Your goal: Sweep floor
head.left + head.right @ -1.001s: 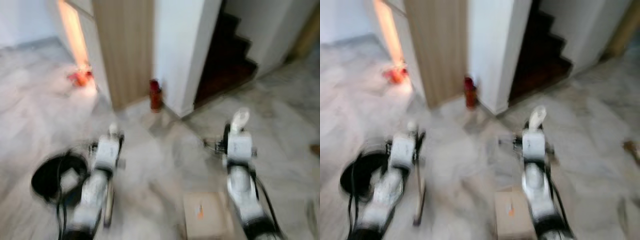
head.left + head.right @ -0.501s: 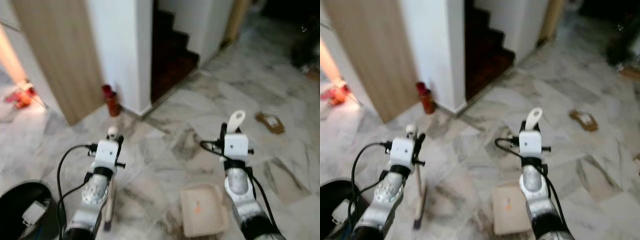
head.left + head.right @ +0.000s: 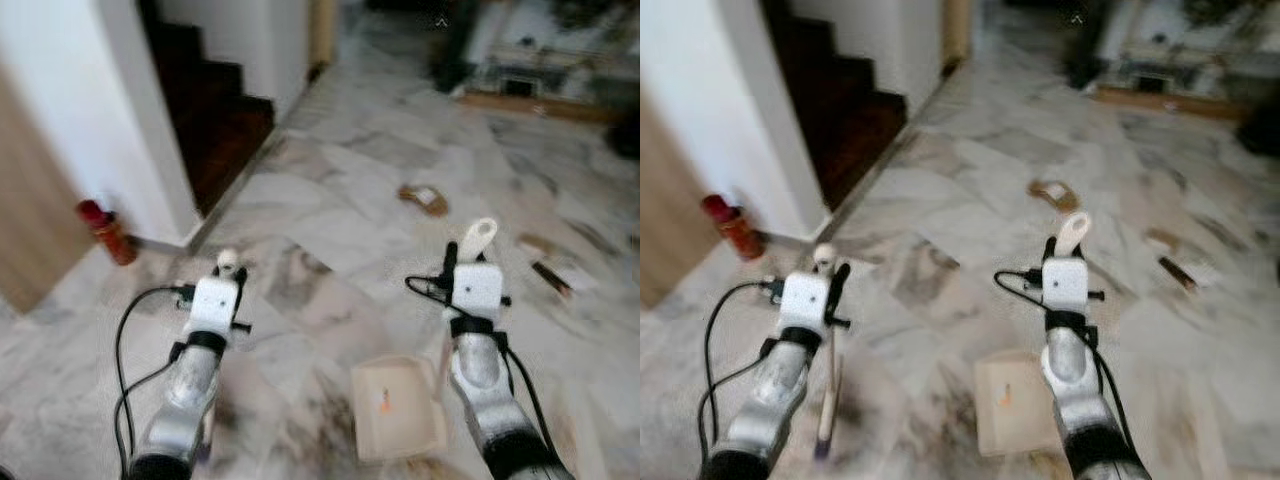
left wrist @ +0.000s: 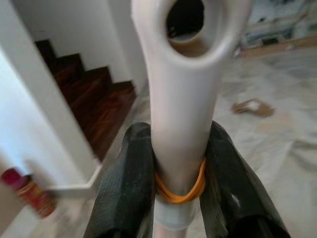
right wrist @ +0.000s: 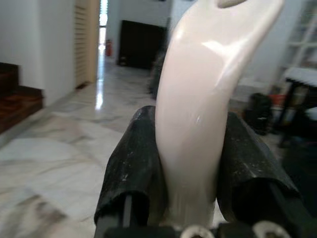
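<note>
While scraps such as a brown wrapper (image 3: 422, 197) and a dark strip (image 3: 552, 277) lie scattered on the marble floor (image 3: 350, 170) ahead, the sweeping looks barely begun, with no litter seen in the dustpan (image 3: 397, 408). The left gripper (image 4: 173, 168) is clamped on the broom handle (image 4: 184, 89), its two fingers pressed against either side just above an orange band. The right gripper (image 5: 190, 163) is clenched likewise around the dustpan handle (image 5: 203, 99), the pan hanging low between the arms

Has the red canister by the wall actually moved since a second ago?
No. The red canister stands by the same white wall corner; the camera turned.
</note>
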Robot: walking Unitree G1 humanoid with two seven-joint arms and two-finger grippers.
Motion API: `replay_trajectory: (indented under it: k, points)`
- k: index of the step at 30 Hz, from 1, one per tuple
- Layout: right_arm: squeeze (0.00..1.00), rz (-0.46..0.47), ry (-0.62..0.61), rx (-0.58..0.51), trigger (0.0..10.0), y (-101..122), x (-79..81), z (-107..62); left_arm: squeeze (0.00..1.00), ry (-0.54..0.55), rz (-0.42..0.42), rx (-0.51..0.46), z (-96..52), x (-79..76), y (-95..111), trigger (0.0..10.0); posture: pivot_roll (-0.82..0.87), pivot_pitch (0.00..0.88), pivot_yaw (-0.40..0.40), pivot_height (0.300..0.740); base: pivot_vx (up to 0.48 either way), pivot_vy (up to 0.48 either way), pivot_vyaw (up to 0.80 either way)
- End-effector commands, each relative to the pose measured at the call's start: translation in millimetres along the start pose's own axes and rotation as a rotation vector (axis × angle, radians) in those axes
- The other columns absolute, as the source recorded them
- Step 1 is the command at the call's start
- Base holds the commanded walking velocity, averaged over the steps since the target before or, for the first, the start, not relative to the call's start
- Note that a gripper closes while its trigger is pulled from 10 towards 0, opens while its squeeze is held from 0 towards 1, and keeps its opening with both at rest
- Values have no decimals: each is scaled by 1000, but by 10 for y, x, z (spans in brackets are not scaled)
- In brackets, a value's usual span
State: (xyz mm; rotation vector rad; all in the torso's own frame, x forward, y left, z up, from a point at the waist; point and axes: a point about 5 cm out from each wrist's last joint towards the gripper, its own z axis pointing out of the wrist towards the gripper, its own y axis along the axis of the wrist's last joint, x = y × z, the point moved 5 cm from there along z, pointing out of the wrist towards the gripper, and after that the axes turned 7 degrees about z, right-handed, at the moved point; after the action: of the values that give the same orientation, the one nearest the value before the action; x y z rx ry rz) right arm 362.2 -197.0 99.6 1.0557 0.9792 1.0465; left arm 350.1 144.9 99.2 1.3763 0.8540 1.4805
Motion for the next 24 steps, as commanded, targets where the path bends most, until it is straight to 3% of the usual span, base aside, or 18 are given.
replay_trajectory:
  k: [1, 12, 18, 24]
  points:
    - [0, 2, 26, -50, 10000, 122, 84, 47, 0, 20, -11, -29, 1, 74, 49, 10000, 113, 0, 24, 740, 0, 0, 0]
    - [0, 4, 31, -46, 10000, 114, 105, 41, 0, 23, -38, -15, 4, 86, 32, 10000, 114, 0, 20, 740, 0, 0, 0]
    - [0, 15, 35, -54, 10000, 146, 121, 68, 0, 25, -52, -18, 55, 91, 58, 10000, 102, 0, 31, 740, 252, 0, 0]
    - [0, 117, -38, -35, 10000, 153, 5, 122, 0, 64, -106, -17, 141, 210, 79, 10000, 86, 0, 50, 740, 251, 0, 0]
